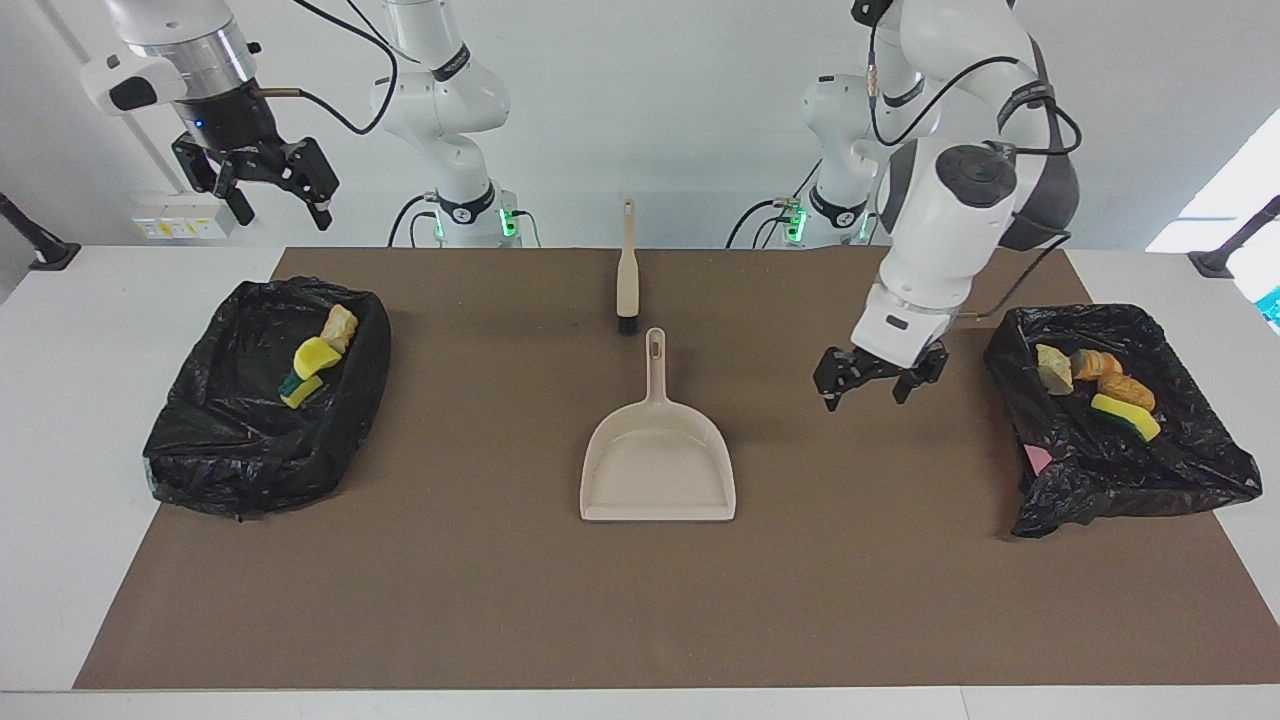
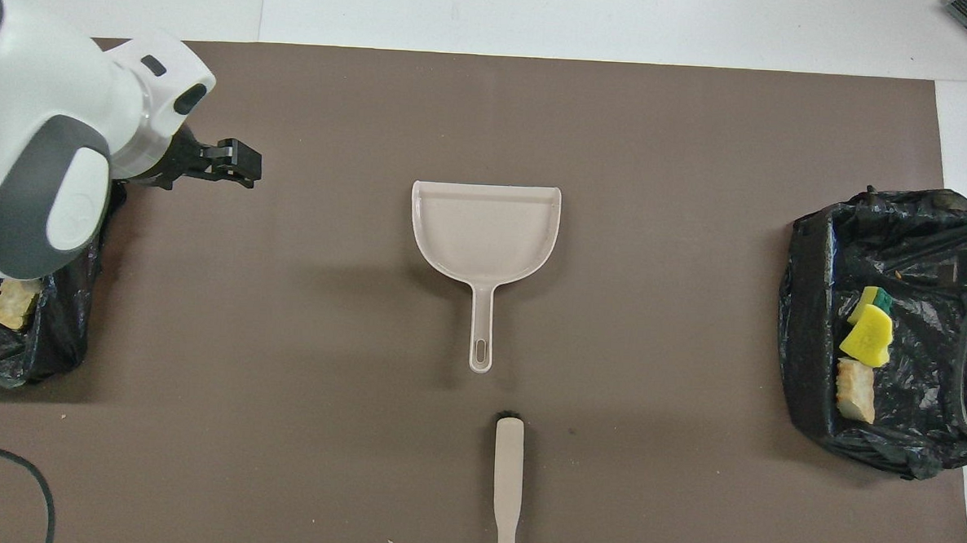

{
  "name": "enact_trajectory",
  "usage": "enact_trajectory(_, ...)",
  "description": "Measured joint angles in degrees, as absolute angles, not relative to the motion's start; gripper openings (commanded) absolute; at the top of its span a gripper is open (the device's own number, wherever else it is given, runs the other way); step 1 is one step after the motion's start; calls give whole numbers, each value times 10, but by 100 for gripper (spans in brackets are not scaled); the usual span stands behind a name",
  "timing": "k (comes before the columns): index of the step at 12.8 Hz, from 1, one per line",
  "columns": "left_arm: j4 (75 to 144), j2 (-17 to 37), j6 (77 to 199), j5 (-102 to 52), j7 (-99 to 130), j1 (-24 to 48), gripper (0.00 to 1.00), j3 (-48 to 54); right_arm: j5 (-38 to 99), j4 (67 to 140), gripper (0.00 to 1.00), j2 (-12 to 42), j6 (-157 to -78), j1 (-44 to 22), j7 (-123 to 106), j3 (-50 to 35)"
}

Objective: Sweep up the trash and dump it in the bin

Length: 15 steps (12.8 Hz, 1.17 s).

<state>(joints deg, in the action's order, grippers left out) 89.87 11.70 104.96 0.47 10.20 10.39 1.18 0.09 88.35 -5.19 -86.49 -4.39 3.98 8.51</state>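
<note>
The trash lies in two black-bagged bins. A yellow sponge scrap (image 1: 316, 355) (image 2: 866, 337) and a bread lump (image 1: 340, 324) sit in the bin (image 1: 240, 450) (image 2: 808, 318) at the right arm's end. Several pieces (image 1: 1118, 392) sit in the bin (image 1: 1120, 480) at the left arm's end, partly covered by the left arm in the overhead view. My left gripper (image 1: 866, 386) (image 2: 245, 164) hangs open and empty over the mat, between the beige dustpan (image 1: 657, 465) (image 2: 485, 227) and that bin. My right gripper (image 1: 277, 203) waits raised and open above the right arm's end.
The dustpan lies flat at the mat's middle, its handle pointing toward the robots. The beige brush (image 1: 627, 270) (image 2: 508, 485) lies in line with the handle, nearer to the robots. A brown mat (image 1: 500, 600) covers most of the white table.
</note>
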Motion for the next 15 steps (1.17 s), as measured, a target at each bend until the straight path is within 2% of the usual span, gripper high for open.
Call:
enact_trajectory(7,899,34,945,-27,-38,32,100,7,1,886,100,-52,-864,-44,-4,85)
enact_trajectory(10,895,17,901,-27,-57,25,100,7,1,887,100,-52,-864,-43,7,85)
enact_trajectory(15,905,8,896,-26,-81,25,100,7,1,887,100,-52,-859,-43,7,85)
